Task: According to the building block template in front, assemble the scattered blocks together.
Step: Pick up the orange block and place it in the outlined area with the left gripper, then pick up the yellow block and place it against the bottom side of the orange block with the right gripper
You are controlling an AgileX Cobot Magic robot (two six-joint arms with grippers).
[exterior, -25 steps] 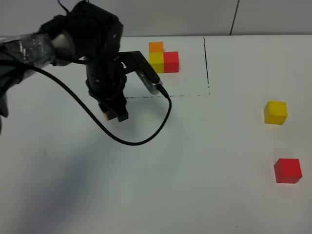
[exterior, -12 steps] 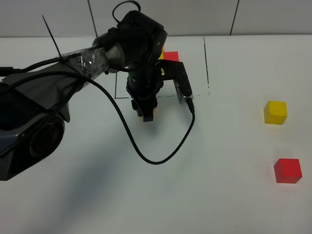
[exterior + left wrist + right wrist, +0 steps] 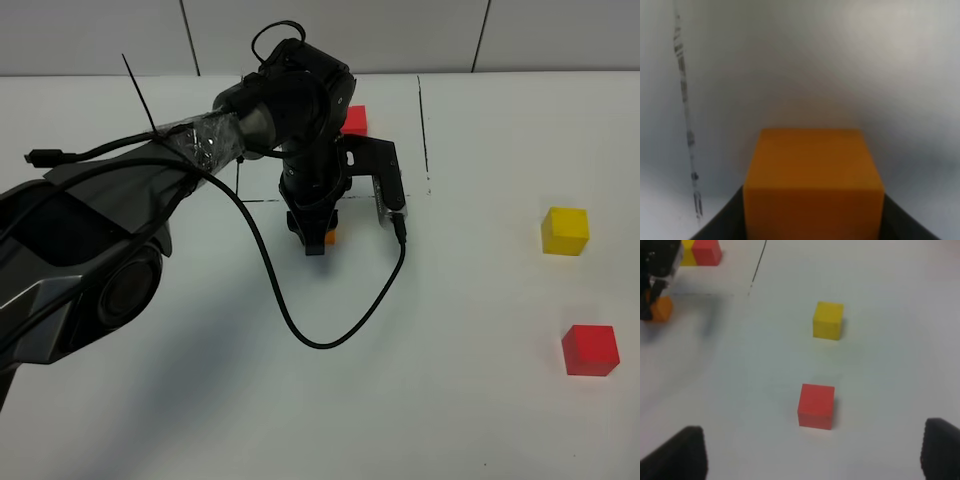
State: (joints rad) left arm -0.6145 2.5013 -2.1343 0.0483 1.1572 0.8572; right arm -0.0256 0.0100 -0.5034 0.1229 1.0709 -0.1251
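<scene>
Just in front of the template (image 3: 353, 120), the left gripper (image 3: 314, 238) is gripping the orange cube (image 3: 812, 185) tight between closed jaws — the right gripper (image 3: 813, 452) is hanging wide open, empty, away from the yellow cube (image 3: 828, 320) and red cube (image 3: 816, 406).

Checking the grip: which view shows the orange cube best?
Left wrist: the orange cube fills much of the frame, close up. Exterior high shows only a sliver beneath the left arm; right wrist shows it small, far off.
</scene>
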